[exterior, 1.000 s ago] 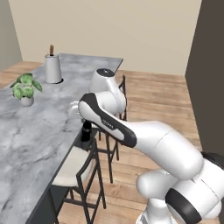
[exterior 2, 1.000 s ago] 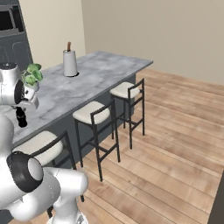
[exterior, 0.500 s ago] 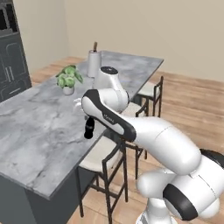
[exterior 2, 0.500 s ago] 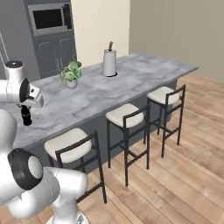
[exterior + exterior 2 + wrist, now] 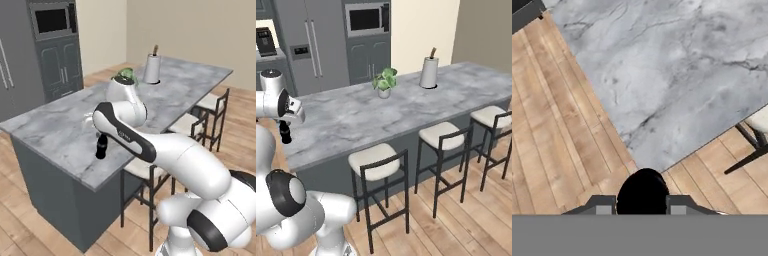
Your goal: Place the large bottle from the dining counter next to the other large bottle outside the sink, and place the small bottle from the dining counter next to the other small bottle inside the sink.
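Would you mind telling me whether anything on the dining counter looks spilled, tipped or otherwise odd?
Nothing stands out. The potted plant and the paper towel roll stand upright on the dining counter, with no spill. The gripper holds a dark bottle upright at the counter's near corner.

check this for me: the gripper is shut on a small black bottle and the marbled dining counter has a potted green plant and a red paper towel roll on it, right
One thing is off: the paper towel roll is white, not red, as the right base view shows. The rest holds: the gripper is shut on the small black bottle, and the potted green plant stands on the marbled dining counter.
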You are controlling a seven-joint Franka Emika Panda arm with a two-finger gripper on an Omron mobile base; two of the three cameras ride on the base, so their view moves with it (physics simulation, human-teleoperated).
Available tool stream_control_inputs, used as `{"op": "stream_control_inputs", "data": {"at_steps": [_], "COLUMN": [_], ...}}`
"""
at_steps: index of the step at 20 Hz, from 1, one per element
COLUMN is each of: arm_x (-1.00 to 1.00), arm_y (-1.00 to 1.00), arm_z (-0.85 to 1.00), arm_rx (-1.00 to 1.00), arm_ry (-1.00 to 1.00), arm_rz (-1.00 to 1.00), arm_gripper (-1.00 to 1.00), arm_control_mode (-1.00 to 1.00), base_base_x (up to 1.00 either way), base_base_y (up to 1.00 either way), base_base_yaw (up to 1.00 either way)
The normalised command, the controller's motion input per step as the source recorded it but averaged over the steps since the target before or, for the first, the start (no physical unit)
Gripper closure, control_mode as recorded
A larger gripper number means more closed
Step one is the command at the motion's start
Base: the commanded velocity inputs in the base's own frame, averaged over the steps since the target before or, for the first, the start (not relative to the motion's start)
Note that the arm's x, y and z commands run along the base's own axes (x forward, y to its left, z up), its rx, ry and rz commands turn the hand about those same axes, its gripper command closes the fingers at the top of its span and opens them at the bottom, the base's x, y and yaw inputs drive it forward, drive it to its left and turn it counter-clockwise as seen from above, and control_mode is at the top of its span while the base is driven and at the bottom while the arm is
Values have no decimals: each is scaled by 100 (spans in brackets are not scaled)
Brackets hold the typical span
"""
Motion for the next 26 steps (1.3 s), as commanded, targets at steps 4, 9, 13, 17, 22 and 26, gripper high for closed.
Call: {"op": "stream_control_inputs", "data": {"at_steps": [4, 9, 13, 17, 22, 26], "arm_x": [0, 0, 0, 0, 0, 0], "arm_y": [0, 0, 0, 0, 0, 0], "arm_z": [0, 0, 0, 0, 0, 0], "arm_rx": [0, 0, 0, 0, 0, 0], "arm_ry": [0, 0, 0, 0, 0, 0], "arm_rz": [0, 0, 0, 0, 0, 0], "arm_gripper": [100, 100, 100, 100, 100, 100], "arm_control_mode": [100, 100, 100, 100, 100, 100], "base_base_x": [-26, -3, 18, 36, 41, 42], "base_base_y": [80, 83, 68, 51, 63, 67], "base_base_yaw": [29, 22, 16, 4, 1, 0]}}
